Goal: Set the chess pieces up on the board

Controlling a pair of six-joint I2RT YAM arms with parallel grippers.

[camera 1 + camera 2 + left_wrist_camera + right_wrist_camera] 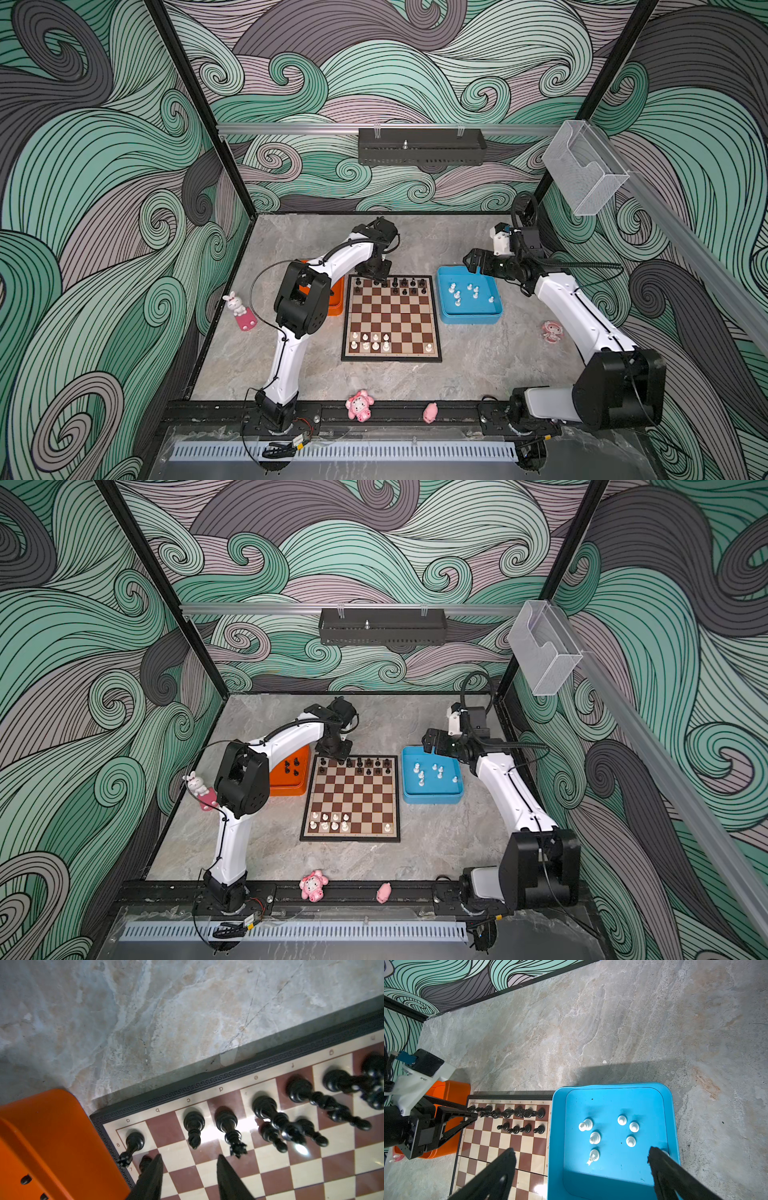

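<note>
The board (pixel 392 316) (pixel 353 800) lies mid-table. Black chess pieces (pixel 399 284) fill much of its two far rows, and several white ones (pixel 370 340) stand in the near rows. More white pieces (pixel 595 1137) stand in the blue tray (pixel 494 309); black ones (pixel 292 766) sit in the orange tray (pixel 291 785). My left gripper (pixel 189 1157) (pixel 376 276) hovers open over the board's far left corner, nothing between its fingers. A black pawn (pixel 145 1162) stands just outside one finger and a rook (pixel 135 1140) in the corner. My right gripper (pixel 581 1151) (pixel 471 262) hangs wide open over the blue tray's far left edge.
Pink figurines stand around the board: a bunny (pixel 239 307) at the left, a doll (pixel 552 331) under the right arm, and a pig (pixel 359 405) and a smaller one (pixel 430 412) on the front rail. The orange and blue trays flank the board closely.
</note>
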